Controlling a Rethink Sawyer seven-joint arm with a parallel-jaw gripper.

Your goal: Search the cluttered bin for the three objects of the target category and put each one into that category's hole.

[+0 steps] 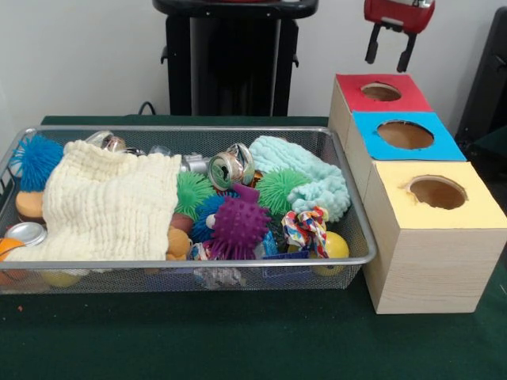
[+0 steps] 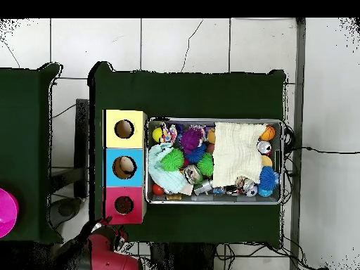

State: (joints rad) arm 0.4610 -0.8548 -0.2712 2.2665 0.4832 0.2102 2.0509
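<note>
The silver wire-mesh bin (image 1: 198, 262) lies on the green table, full of clutter; it also shows in the overhead view (image 2: 211, 202). In it are a cream cloth (image 1: 107, 206), a mint cloth (image 1: 313, 178), a purple spiky ball (image 1: 239, 224), green spiky balls (image 1: 279, 190), a blue spiky ball (image 1: 36, 158), crushed cans (image 1: 228, 168), a rope toy (image 1: 307, 229) and a yellow ball (image 1: 337, 245). Beside the bin stand three wooden boxes with round holes, topped red (image 1: 412, 99), blue (image 1: 445, 146) and yellow (image 1: 479, 215). My gripper (image 1: 388, 57) hangs open and empty above and behind the red box.
The robot's black pedestal (image 1: 234, 63) stands behind the bin. In the overhead view the red arm (image 2: 105, 256) sits just off the table edge by the red box (image 2: 112, 206). A pink object (image 2: 5, 212) lies on a second green table at the left.
</note>
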